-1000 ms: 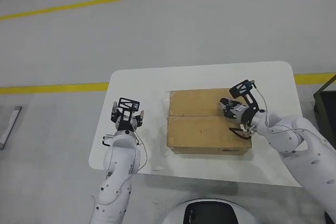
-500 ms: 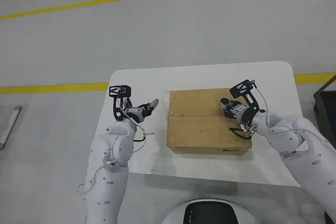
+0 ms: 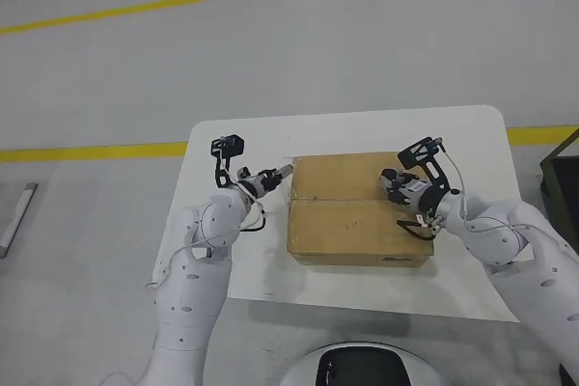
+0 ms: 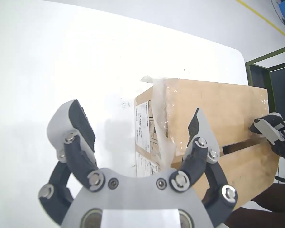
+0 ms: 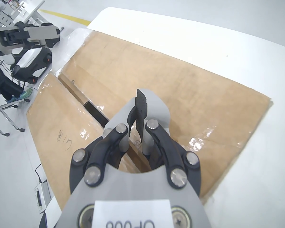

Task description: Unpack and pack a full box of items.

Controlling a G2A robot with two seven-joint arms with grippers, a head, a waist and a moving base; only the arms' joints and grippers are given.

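Cardboard, brown and plain, makes up the box (image 3: 357, 207), which sits on the white table (image 3: 367, 125) toward its right half. Its two top flaps lie down flat, with a narrow dark gap (image 5: 95, 112) running along the seam between them. The gap is too thin and too dark to show what is inside.

A strip of clear tape (image 4: 161, 119) stands loose at the box's left end, peeled up from the top edge and hanging down over a printed label (image 4: 144, 129) on the end face.

The left gripper (image 3: 280, 174) is just beside that end with its fingers spread wide and nothing between them. The loose tape lies between the fingers in the left wrist view, apart from both.

The right gripper (image 3: 388, 185) is over the seam near the box's right part, its fingers pressed together. Whether they touch the cardboard, or catch anything thin between them, cannot be made out.
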